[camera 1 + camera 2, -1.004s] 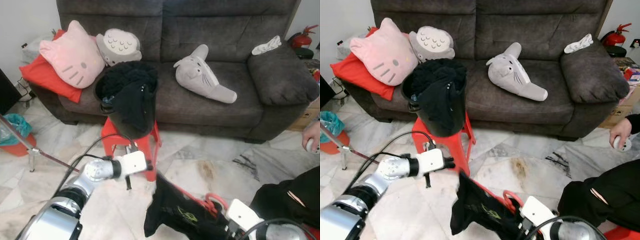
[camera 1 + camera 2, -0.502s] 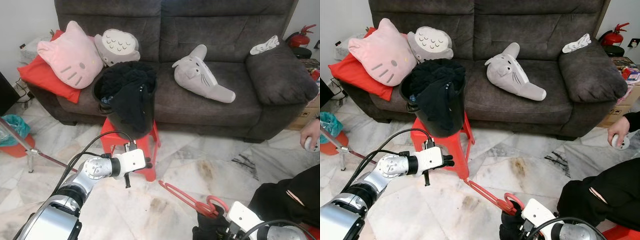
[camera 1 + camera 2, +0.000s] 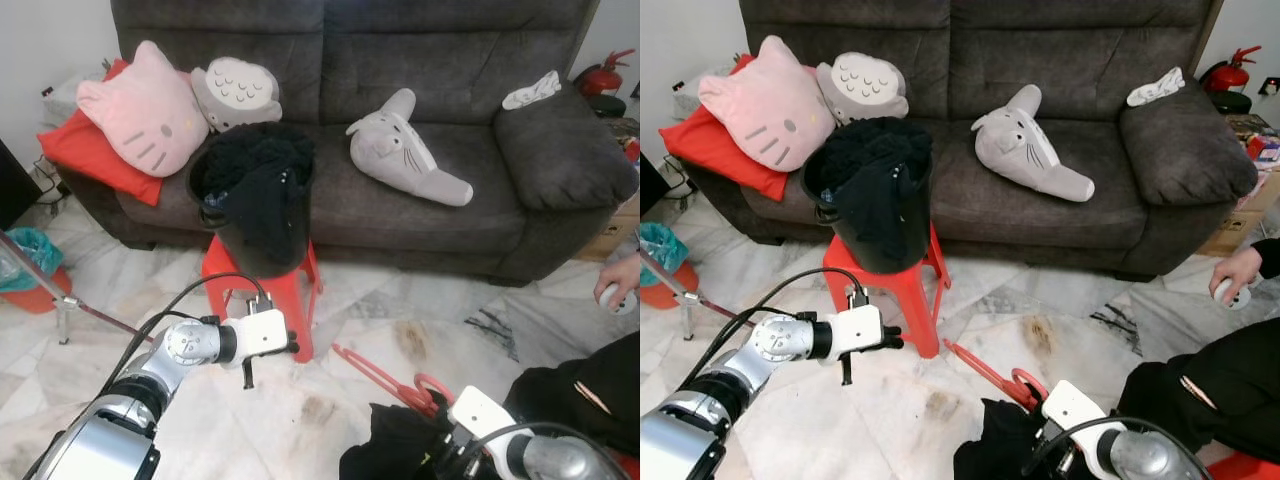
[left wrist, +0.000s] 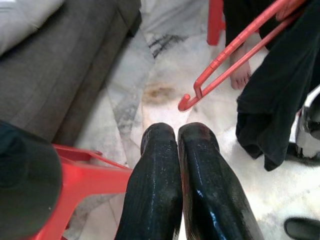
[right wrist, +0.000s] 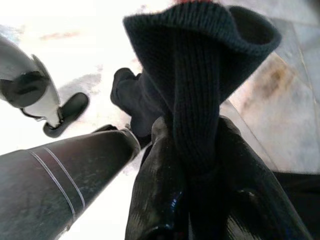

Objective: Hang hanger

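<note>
Setting: home living room. Evidence: dark grey fabric sofa against the wall, carrying a pink cat-face cushion, a red pillow and a grey plush toy. Marble-patterned tile floor; red plastic stool holding a black laundry basket full of dark clothes.

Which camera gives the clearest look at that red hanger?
The left eye view: the red hanger shows in part against pale floor. The right eye view shows the same. The left wrist view catches one arm's end; the right wrist view shows the black garment clamped.
</note>
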Tool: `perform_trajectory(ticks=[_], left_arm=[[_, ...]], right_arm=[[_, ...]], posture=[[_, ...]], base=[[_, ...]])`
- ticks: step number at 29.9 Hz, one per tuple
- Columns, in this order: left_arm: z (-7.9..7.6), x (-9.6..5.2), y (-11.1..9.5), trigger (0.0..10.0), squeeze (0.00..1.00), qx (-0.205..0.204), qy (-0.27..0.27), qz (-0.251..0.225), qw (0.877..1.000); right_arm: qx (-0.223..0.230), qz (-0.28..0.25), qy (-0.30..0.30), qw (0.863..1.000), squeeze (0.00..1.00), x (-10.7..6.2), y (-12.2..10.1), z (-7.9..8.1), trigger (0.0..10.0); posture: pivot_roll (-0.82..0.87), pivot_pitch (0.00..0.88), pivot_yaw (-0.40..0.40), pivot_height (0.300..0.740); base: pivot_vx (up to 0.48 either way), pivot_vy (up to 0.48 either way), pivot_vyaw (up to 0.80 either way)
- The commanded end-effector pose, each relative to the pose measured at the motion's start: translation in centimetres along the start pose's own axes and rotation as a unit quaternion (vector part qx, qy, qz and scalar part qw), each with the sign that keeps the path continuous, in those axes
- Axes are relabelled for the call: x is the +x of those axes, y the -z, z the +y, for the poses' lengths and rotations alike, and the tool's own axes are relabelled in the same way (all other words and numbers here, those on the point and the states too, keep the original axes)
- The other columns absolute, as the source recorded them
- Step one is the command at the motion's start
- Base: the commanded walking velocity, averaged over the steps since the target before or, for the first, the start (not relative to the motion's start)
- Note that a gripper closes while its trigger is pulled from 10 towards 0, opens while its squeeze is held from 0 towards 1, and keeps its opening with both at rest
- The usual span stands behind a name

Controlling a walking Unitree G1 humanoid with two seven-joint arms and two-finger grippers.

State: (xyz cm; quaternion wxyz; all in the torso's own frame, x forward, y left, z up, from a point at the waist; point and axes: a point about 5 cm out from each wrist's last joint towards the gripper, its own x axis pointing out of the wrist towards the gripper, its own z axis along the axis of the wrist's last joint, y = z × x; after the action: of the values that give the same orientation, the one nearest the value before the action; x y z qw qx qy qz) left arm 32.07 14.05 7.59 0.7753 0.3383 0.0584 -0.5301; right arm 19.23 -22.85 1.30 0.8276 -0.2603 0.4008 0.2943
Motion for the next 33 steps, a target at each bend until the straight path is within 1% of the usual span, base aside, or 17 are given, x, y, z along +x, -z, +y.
perform_trajectory(ticks=[1,3,6,9,10,12,15,16,17,19,21,23,24,26,28,30,33], left_arm=[[1.1,-0.3,-0.5,10.0,0.0,-0.007,-0.017,-0.013,1.0],[1.6,-0.4,-1.0,10.0,0.0,-0.013,-0.027,-0.026,0.999],[1.8,-0.3,-1.2,10.0,0.0,-0.013,-0.03,-0.03,0.999],[1.6,0.0,-1.2,10.0,0.0,-0.016,-0.03,-0.029,0.999],[1.4,0.2,-1.1,10.0,0.0,-0.02,-0.029,-0.029,0.999],[1.2,0.3,-1.0,10.0,0.0,-0.021,-0.029,-0.028,0.999],[0.9,0.4,-0.9,10.0,0.0,-0.025,-0.026,-0.027,0.999],[0.8,0.4,-0.9,10.0,0.0,-0.027,-0.024,-0.028,0.999],[0.6,0.4,-0.8,10.0,0.0,-0.03,-0.021,-0.028,0.999],[0.5,0.4,-0.7,10.0,0.0,-0.03,-0.017,-0.026,0.999],[0.3,0.5,-0.7,10.0,0.0,-0.03,-0.008,-0.024,0.999],[0.2,0.5,-0.6,10.0,0.0,-0.028,-0.002,-0.022,0.999],[0.1,0.4,-0.6,10.0,0.0,-0.027,0.001,-0.02,0.999],[0.1,0.4,-0.5,10.0,0.0,-0.024,0.005,-0.017,1.0],[-0.1,0.3,-0.3,10.0,0.0,-0.01,0.017,-0.008,1.0],[-0.2,0.3,-0.3,10.0,0.0,-0.006,0.021,-0.004,1.0],[-0.7,0.3,-0.1,10.0,0.0,0.011,0.038,0.006,0.999]], right_arm=[[0.015,0.002,0.025,1.0,0.0,0.4,0.0,-0.2,10.0],[0.033,0.004,0.039,0.999,0.0,1.0,0.1,0.0,10.0],[0.034,-0.022,0.066,0.997,0.0,1.3,-0.6,-0.1,10.0],[0.015,-0.131,0.124,0.983,0.0,0.9,-4.2,-1.4,10.0],[-0.003,-0.173,0.15,0.973,0.0,0.3,-5.8,-2.1,10.0],[-0.018,-0.193,0.166,0.967,0.0,0.0,-6.5,-2.4,10.0],[-0.024,-0.234,0.188,0.954,0.0,-0.8,-7.9,-3.0,10.0],[-0.034,-0.247,0.187,0.95,0.0,-1.0,-8.4,-3.0,10.0],[-0.057,-0.258,0.18,0.947,0.0,-1.2,-8.9,-2.8,10.0],[-0.051,-0.264,0.158,0.95,0.0,-1.1,-9.1,-2.4,10.0],[-0.062,-0.257,0.14,0.954,0.0,-0.8,-9.1,-1.9,10.0],[-0.073,-0.261,0.101,0.957,0.0,-0.6,-9.0,-0.9,10.0],[-0.083,-0.262,0.07,0.959,0.0,-0.6,-9.0,-0.1,10.0],[-0.09,-0.266,0.044,0.959,0.0,-0.8,-9.1,0.5,10.0],[-0.092,-0.275,0.043,0.956,0.0,-1.2,-9.4,0.6,10.0],[-0.094,-0.276,0.041,0.956,0.0,-1.3,-9.6,0.6,10.0],[-0.107,-0.29,0.039,0.95,0.0,-2.0,-10.5,0.3,10.0]], posture=[[-0.04,0.055,0.072,0.74],[-0.04,0.055,0.072,0.74],[-0.03,0.052,0.075,0.74],[-0.04,0.05,0.08,0.74],[-0.04,0.047,0.08,0.74],[-0.04,0.044,0.079,0.74],[-0.04,0.044,0.079,0.74],[-0.04,0.044,0.079,0.74],[-0.04,0.037,0.076,0.74],[-0.04,0.034,0.076,0.74],[-0.04,0.032,0.075,0.74],[-0.04,0.032,0.076,0.74],[-0.04,0.031,0.077,0.74],[-0.04,0.033,0.079,0.74],[-0.04,0.035,0.084,0.74],[-0.04,0.036,0.086,0.74],[-0.04,0.04,0.089,0.74]], base=[[0.0,0.0,0.0],[0.0,0.0,0.0],[0.0,0.0,0.0],[0.0,0.0,0.0],[0.0,0.0,0.0],[0.0,0.0,0.0],[0.0,0.0,0.0],[0.0,0.0,0.0],[0.0,0.0,0.0],[0.0,0.0,0.0],[0.0,0.0,0.0],[0.0,0.0,0.0],[0.0,0.0,0.0],[0.0,0.0,0.0],[0.0,0.0,0.0],[0.0,0.0,0.0],[0.0,0.0,0.0]])
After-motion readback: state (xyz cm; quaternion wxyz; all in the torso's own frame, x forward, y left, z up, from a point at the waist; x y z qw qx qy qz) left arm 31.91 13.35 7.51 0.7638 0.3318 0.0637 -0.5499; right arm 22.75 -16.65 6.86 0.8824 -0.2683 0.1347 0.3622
